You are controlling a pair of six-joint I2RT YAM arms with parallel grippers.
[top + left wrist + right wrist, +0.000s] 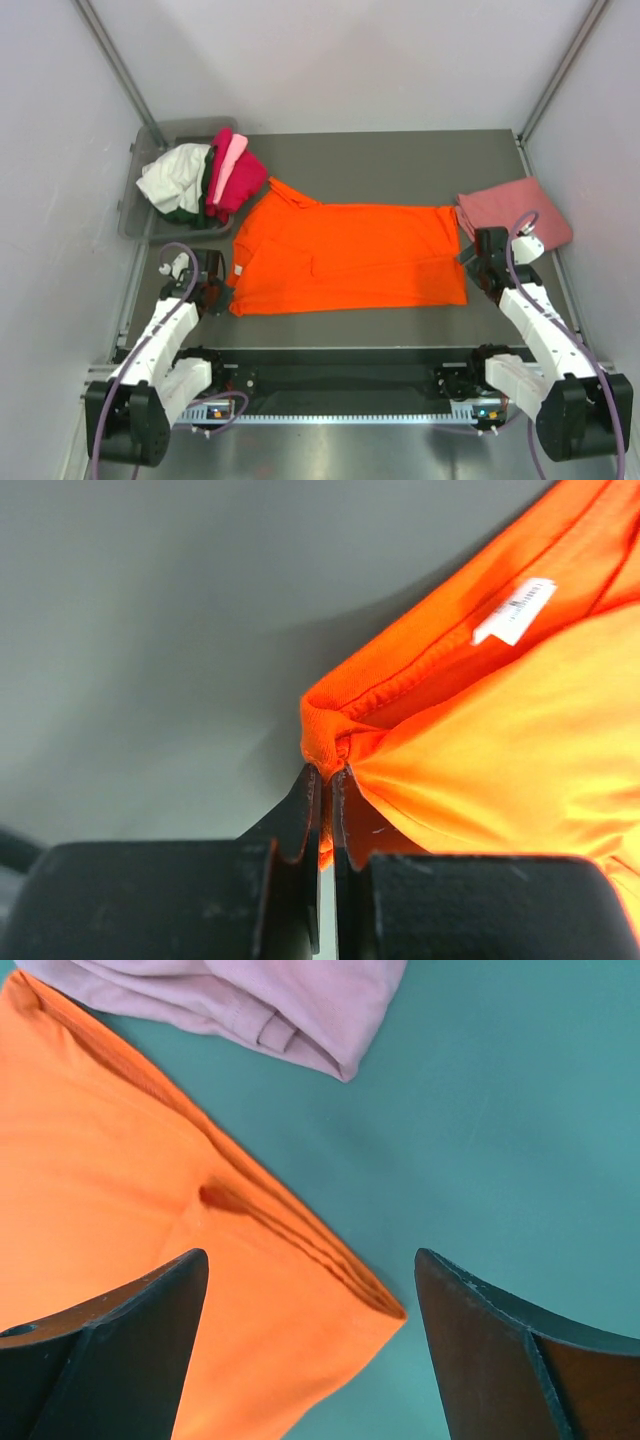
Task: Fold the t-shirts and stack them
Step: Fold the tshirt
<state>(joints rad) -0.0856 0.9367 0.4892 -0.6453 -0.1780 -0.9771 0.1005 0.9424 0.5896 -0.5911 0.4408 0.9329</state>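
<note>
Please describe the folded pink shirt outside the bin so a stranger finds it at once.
On the dark table, look to the right edge, past the spread orange shirt. The salmon-pink shirt lies there folded, touching the orange one's end; the other pinks are heaped in the bin at the left.

Overhead view; both wrist close-ups on orange t-shirt

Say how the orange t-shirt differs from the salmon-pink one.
The orange t-shirt lies spread flat centrally; the salmon-pink t-shirt sits folded at the right edge. The orange one covers more table than the pink one. The left gripper pinches the orange one; nothing grips the pink one. Both are plain.
</note>
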